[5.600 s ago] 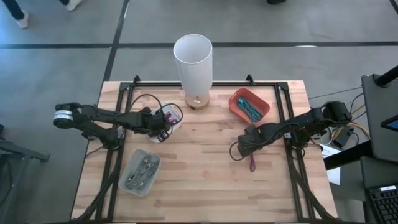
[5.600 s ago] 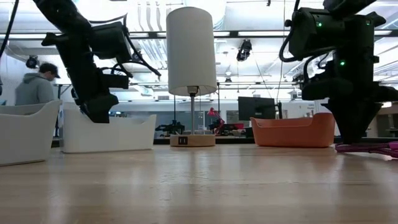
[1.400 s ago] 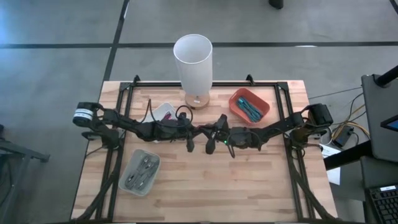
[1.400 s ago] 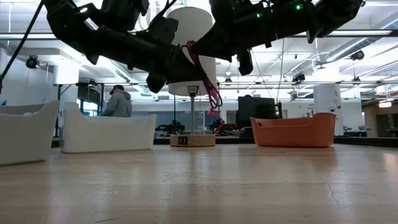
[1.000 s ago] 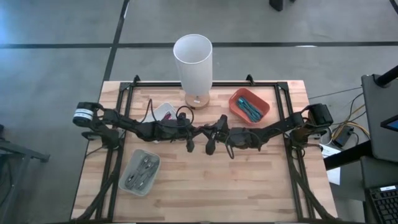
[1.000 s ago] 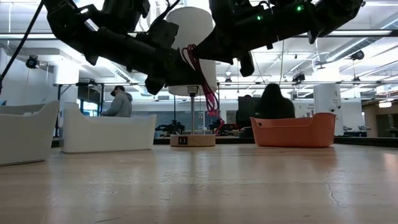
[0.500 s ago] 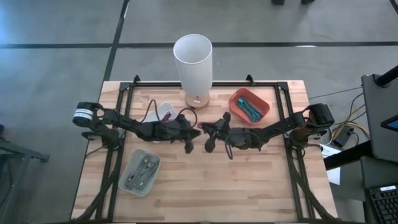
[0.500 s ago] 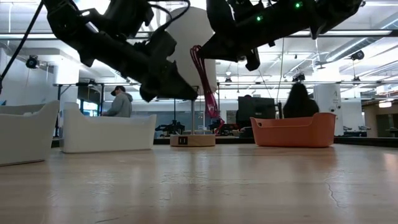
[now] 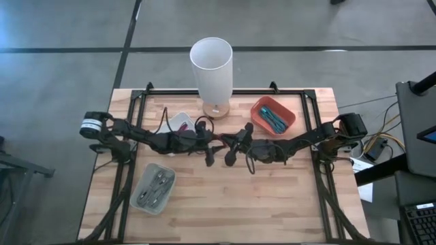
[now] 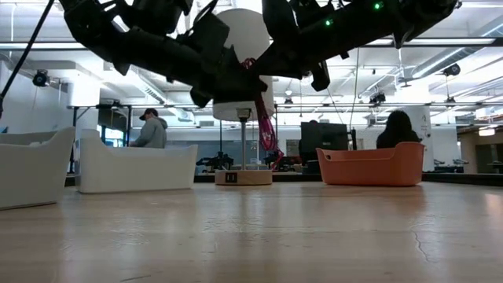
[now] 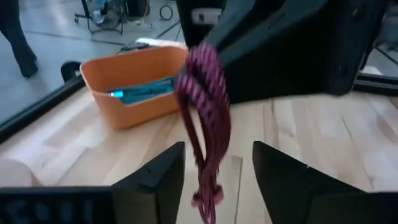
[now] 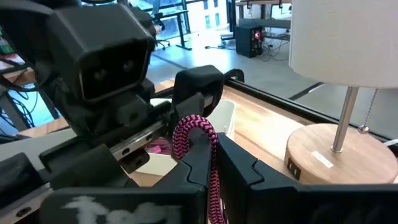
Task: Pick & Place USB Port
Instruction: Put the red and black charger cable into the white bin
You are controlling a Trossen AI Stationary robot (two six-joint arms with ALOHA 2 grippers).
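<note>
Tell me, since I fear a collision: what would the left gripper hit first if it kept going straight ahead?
Most likely the pink braided cable hanging just ahead of the open left gripper, then the right gripper holding it. Depth between them is hard to judge.

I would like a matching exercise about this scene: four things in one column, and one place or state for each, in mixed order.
Things
1. left gripper
2. right gripper
3. orange plastic bin
4. clear plastic tray

Places or states
A. holds teal items
B. fingers spread apart
C. near the table's front left corner
D. clamped on the braided magenta cable

Pairs: 1-B, 2-D, 3-A, 4-C
</note>
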